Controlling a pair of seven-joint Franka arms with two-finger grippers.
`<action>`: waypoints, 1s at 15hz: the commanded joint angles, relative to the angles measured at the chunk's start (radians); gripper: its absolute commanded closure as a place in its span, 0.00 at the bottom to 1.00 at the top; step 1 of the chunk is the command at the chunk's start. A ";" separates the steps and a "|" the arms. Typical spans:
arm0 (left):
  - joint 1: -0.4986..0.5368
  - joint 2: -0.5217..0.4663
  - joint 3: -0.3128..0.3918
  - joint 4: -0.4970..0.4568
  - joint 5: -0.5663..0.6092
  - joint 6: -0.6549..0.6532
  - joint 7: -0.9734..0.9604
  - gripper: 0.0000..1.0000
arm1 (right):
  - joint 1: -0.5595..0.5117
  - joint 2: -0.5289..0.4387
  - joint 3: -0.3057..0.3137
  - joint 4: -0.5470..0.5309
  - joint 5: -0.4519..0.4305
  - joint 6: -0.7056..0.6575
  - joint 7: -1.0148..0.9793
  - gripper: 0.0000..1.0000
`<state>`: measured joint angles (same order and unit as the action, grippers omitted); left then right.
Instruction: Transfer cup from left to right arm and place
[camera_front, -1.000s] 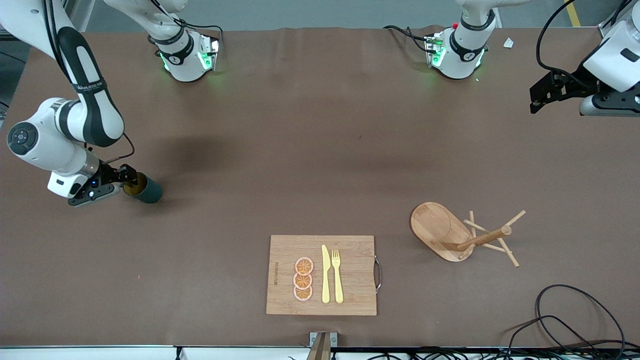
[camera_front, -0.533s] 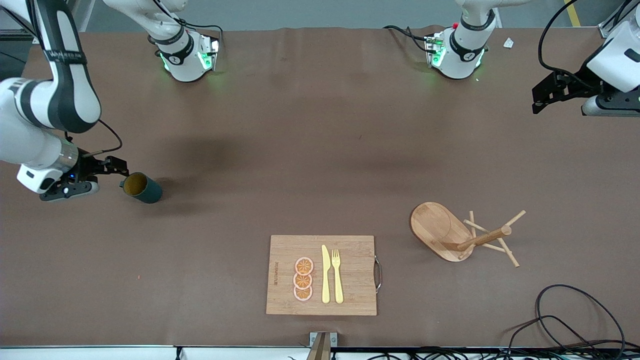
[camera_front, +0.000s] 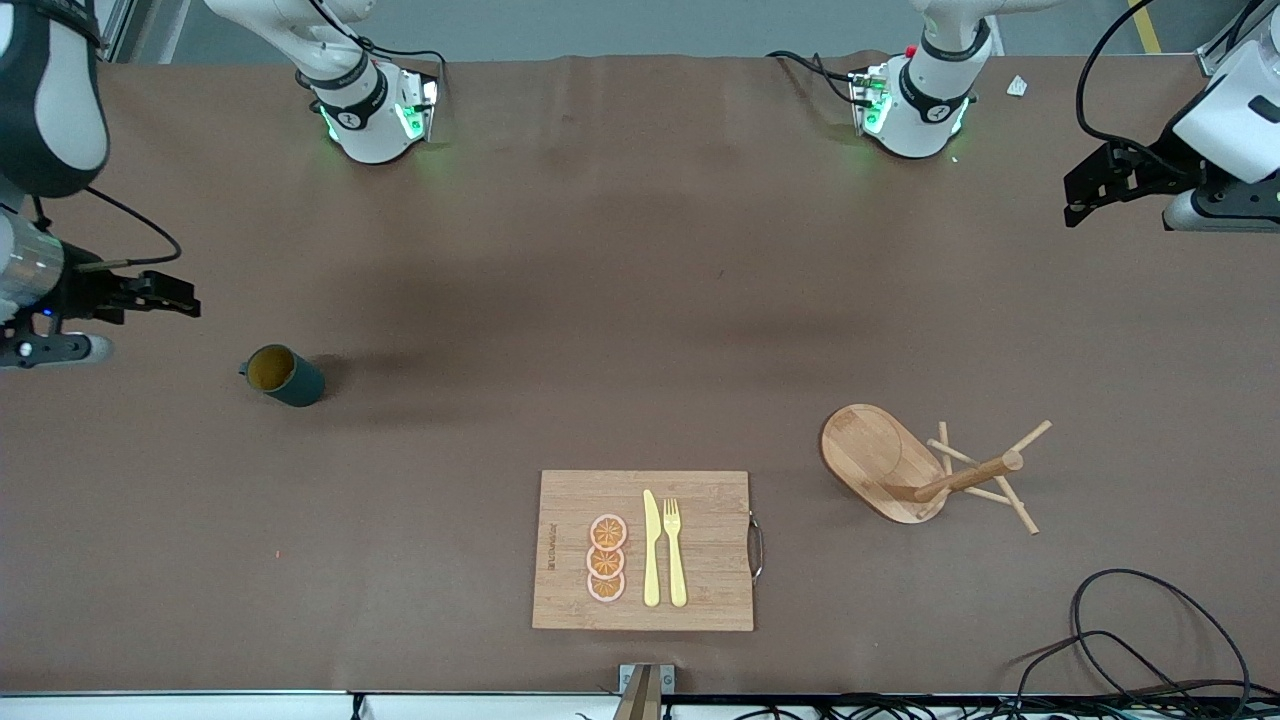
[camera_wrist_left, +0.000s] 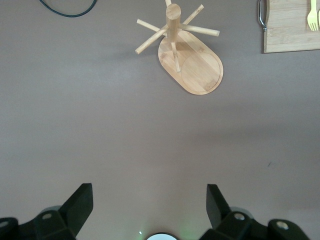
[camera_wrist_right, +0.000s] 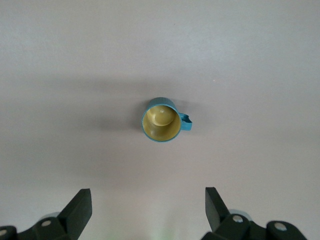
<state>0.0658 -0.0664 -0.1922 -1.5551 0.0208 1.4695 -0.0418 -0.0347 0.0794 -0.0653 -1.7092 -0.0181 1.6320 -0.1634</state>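
hanging up in the air at the right arm's end of the table, the right gripper (camera_front: 185, 302) has its 2 fingers (camera_wrist_right: 80, 210) spread wide apart with nothing between them. it's off to the side of the cup (camera_front: 282, 375), clearly not touching it

the cup is standing upright on the brown table (camera_front: 600, 300) by itself, toward the right arm's end. dark teal outside, mustard yellow inside, and the right wrist view looks pretty much straight down into it (camera_wrist_right: 161, 120) with the little handle sticking out one side

the left gripper (camera_front: 1085, 195) is way over at the left arm's end, up off the table, also spread open and empty. its fingers (camera_wrist_left: 82, 202) frame bare tabletop in the left wrist view, and that arm is just waiting there

middle of the table, nearer the front camera, there's a bamboo cutting board (camera_front: 700, 590) with 3 orange slices (camera_front: 606, 558) in a column, plus a yellow knife (camera_front: 651, 550) and yellow fork (camera_front: 675, 552) lying side by side on it

toward the left arm's end from the board is a wooden mug tree (camera_front: 960, 478) on an oval base, well apart from the cup. a black cable (camera_front: 1150, 640) loops at the table edge nearest the front camera
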 joint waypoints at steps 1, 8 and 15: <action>0.006 -0.023 -0.004 -0.008 -0.013 -0.002 -0.003 0.00 | -0.008 0.013 -0.001 0.081 -0.019 -0.073 0.042 0.00; 0.006 -0.021 -0.003 0.001 -0.018 0.000 -0.003 0.00 | -0.004 0.056 -0.001 0.240 -0.031 -0.159 0.042 0.00; 0.008 -0.021 -0.001 0.001 -0.016 0.000 -0.003 0.00 | -0.001 0.019 0.004 0.232 -0.017 -0.225 0.120 0.00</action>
<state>0.0658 -0.0705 -0.1918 -1.5518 0.0207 1.4701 -0.0424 -0.0319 0.1170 -0.0675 -1.4855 -0.0288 1.4401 -0.0645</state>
